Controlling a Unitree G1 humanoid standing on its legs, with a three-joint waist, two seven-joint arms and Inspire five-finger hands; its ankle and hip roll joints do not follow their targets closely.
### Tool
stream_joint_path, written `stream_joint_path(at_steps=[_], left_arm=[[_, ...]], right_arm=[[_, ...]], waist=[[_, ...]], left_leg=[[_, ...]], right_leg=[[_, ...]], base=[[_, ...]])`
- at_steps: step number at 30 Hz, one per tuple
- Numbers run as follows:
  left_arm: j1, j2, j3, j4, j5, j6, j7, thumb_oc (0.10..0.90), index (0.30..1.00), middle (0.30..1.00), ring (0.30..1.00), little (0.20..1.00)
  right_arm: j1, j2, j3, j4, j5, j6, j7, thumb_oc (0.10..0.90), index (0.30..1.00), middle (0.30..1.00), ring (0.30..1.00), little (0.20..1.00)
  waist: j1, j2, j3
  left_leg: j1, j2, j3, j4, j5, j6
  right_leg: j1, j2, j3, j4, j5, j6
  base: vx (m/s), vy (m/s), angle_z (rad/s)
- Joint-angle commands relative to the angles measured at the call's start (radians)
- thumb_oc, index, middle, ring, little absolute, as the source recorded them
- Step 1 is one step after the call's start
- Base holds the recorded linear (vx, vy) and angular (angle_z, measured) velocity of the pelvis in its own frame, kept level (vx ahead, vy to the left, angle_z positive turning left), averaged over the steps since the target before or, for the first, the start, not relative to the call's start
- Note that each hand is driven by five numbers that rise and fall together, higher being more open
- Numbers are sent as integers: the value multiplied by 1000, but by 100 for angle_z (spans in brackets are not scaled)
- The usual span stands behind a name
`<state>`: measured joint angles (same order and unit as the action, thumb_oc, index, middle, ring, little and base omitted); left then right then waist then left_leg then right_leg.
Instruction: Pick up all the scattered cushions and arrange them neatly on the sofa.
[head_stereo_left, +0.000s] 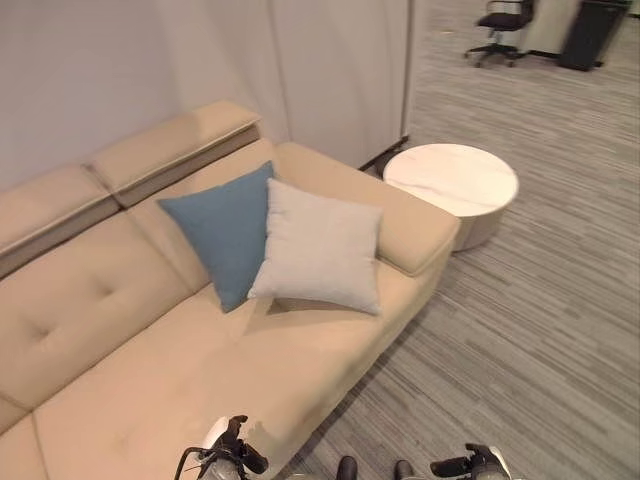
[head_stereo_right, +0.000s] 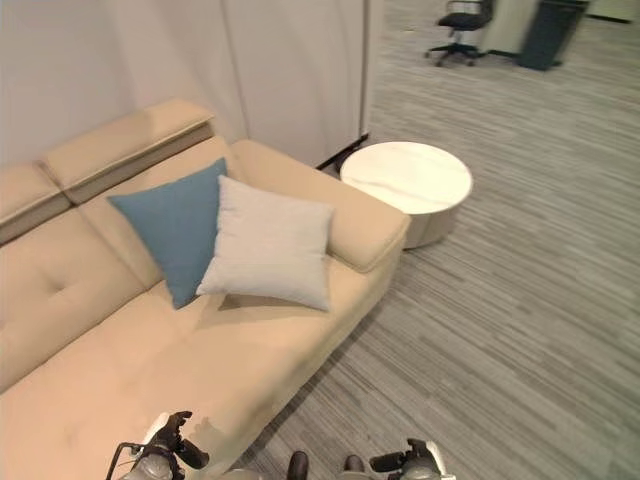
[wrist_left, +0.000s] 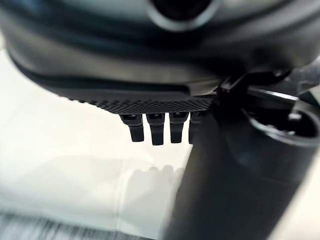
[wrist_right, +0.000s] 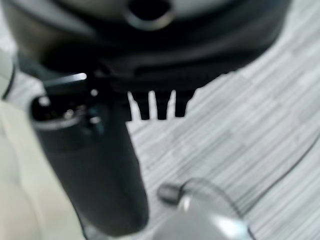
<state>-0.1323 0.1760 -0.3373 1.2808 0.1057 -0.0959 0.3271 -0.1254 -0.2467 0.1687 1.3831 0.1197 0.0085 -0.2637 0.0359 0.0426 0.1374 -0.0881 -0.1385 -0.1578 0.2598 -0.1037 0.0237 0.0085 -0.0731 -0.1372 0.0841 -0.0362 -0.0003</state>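
— Hands first?

— Left hand (wrist_left: 165, 127) hangs over the pale sofa (head_stereo_left: 180, 380) seat near its front edge, fingers (wrist_left: 156, 131) straight and relaxed, thumb standing out beside them, nothing in it. Right hand (wrist_right: 150, 102) hangs over the grey carpet (head_stereo_left: 540, 330) just off the sofa's front, fingers likewise straight and empty (both palms are bare in their own wrist views).

— And the cushions?

— Two, both on the sofa. The blue cushion (head_stereo_left: 228, 232) stands on one corner, leaning against the backrest. The grey cushion (head_stereo_left: 320, 248) sits just beside it, toward the armrest, tilted back and overlapping the blue one's edge; its far corner touches the armrest. Both lie well apart from the hands.

— What is around the sofa?

— A round white table (head_stereo_left: 452, 180) stands on the carpet just past the armrest, close to it; whether they touch I cannot tell. Pale wall panels (head_stereo_left: 330, 70) rise behind the sofa. Farther back, well apart, an office chair (head_stereo_left: 497, 30) and a dark bin (head_stereo_left: 592, 32) stand on the carpet.
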Motion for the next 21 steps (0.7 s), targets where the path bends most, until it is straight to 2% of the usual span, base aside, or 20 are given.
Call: stream_joint_path(at_steps=[1, 2, 3, 4, 5, 6, 7, 8, 9, 12, 13, 14, 16, 17, 18, 19, 20, 21], left_arm=[[39, 40, -34, -177, -81, -48, 44, 800, 900, 900, 900, 900], [41, 50, -36, -233, -88, -56, 32, 800, 900, 900, 900, 900], [46, 62, -39, -295, -95, -60, 26, 800, 900, 900, 900, 900], [48, 74, -36, -352, -92, -63, 18, 800, 900, 900, 900, 900], [51, 75, -36, -355, -92, -61, 17, 800, 900, 900, 900, 900], [89, 127, -32, -517, -69, -64, -20, 800, 900, 900, 900, 900], [93, 129, -32, -523, -70, -61, -21, 800, 900, 900, 900, 900], [106, 147, -28, -558, -66, -57, -30, 800, 900, 900, 900, 900], [141, 158, -9, -593, -72, -53, -44, 800, 900, 900, 900, 900], [163, 164, -9, -611, -76, -51, -45, 800, 900, 900, 900, 900], [172, 163, -8, -608, -69, -45, -48, 800, 900, 900, 900, 900], [177, 164, -4, -611, -72, -44, -48, 800, 900, 900, 900, 900], [175, 164, 2, -595, -76, -38, -45, 800, 900, 900, 900, 900], [171, 163, 5, -584, -80, -37, -40, 800, 900, 900, 900, 900], [168, 162, 4, -580, -80, -36, -37, 800, 900, 900, 900, 900], [154, 166, -2, -585, -66, -38, -24, 800, 900, 900, 900, 900], [154, 167, -3, -585, -66, -38, -23, 800, 900, 900, 900, 900], [148, 171, -7, -594, -55, -40, -20, 800, 900, 900, 900, 900]], right_arm=[[-86, -60, -14, -182, 34, -74, -99, 800, 900, 900, 900, 900], [-79, -78, -29, -218, 37, -72, -109, 800, 900, 900, 900, 900], [-66, -90, -42, -258, 34, -80, -128, 800, 900, 900, 900, 900], [-57, -104, -56, -294, 32, -79, -131, 800, 900, 900, 900, 900], [-55, -103, -57, -297, 32, -77, -131, 800, 900, 900, 900, 900], [-32, -127, -100, -404, 16, -76, -156, 800, 900, 900, 900, 900], [-28, -127, -100, -407, 15, -74, -156, 800, 900, 900, 900, 900], [-33, -130, -107, -442, 9, -71, -162, 800, 900, 900, 900, 900], [-39, -125, -99, -488, -32, -57, -163, 800, 900, 900, 900, 900], [-40, -111, -96, -496, -45, -52, -166, 800, 900, 900, 900, 900], [-19, -102, -105, -514, -54, -49, -163, 800, 900, 900, 900, 900], [-12, -95, -111, -525, -58, -44, -164, 800, 900, 900, 900, 900], [-12, -77, -99, -531, -71, -38, -163, 800, 900, 900, 900, 900], [-11, -64, -95, -535, -75, -36, -165, 800, 900, 900, 900, 900], [-8, -52, -94, -529, -72, -33, -169, 800, 900, 900, 900, 900], [7, -29, -106, -525, -58, -38, -187, 800, 900, 900, 900, 900], [8, -29, -107, -525, -58, -39, -187, 800, 900, 900, 900, 900], [14, -27, -112, -530, -54, -40, -197, 800, 900, 900, 900, 900]], waist=[[25, -16, -30], [23, -26, -26], [25, -28, -24], [25, -28, -28], [24, -30, -31], [37, 3, -31], [35, 1, -33], [51, 2, -22], [74, 15, -31], [79, 13, -33], [75, 11, -29], [68, 10, -24], [43, 19, -7], [35, 25, -5], [32, 28, -5], [25, 27, -3], [24, 27, -2], [23, 23, -2]], left_leg=[[66, 196, 180, 62, 11, -85], [51, 218, 263, 47, -3, -74], [38, 220, 338, 16, -16, -59], [27, 205, 364, -13, -12, -50], [26, 203, 364, -17, -9, -49], [-44, 150, 453, -164, 104, -55], [-38, 147, 451, -174, 108, -56], [-79, 146, 448, -194, 136, -65], [-33, 116, 367, -273, 137, -40], [-2, 103, 325, -292, 137, -27], [17, 105, 325, -285, 121, -15], [33, 102, 320, -285, 112, -6], [76, 99, 307, -280, 86, 15], [98, 107, 301, -287, 78, 17], [115, 110, 292, -290, 70, 17], [141, 116, 279, -292, 53, 6], [144, 118, 277, -293, 52, 5], [151, 120, 273, -297, 46, -3]], right_leg=[[-8, -82, -71, -108, 115, 156], [9, -88, -105, -124, 110, 153], [31, -83, -145, -143, 101, 152], [34, -83, -161, -149, 100, 150], [33, -85, -162, -150, 100, 151], [69, -48, -221, -161, 74, 146], [72, -49, -223, -162, 72, 147], [85, -42, -222, -159, 64, 142], [77, -26, -224, -124, 42, 146], [68, -36, -227, -48, 21, 149], [62, -57, -232, 37, 0, 154], [45, -83, -232, 128, 9, 160], [-15, -139, -212, 327, 60, 182], [-49, -157, -202, 395, 79, 181], [-60, -177, -203, 406, 89, 179], [-68, -223, -212, 322, 101, 174], [-62, -221, -215, 318, 101, 174], [-55, -239, -220, 263, 106, 177]], base=[[53, -332, 68], [51, -328, 91], [43, -187, 128], [44, -104, 102], [143, -44, 143], [141, -16, 108], [189, -18, 118], [210, 48, 52], [201, 52, 42], [177, 78, -48], [191, 120, -29], [198, 145, 17], [201, 138, 34], [222, 78, 33], [304, -40, 55], [237, -69, 53], [204, -126, 48], [112, -126, 24]])
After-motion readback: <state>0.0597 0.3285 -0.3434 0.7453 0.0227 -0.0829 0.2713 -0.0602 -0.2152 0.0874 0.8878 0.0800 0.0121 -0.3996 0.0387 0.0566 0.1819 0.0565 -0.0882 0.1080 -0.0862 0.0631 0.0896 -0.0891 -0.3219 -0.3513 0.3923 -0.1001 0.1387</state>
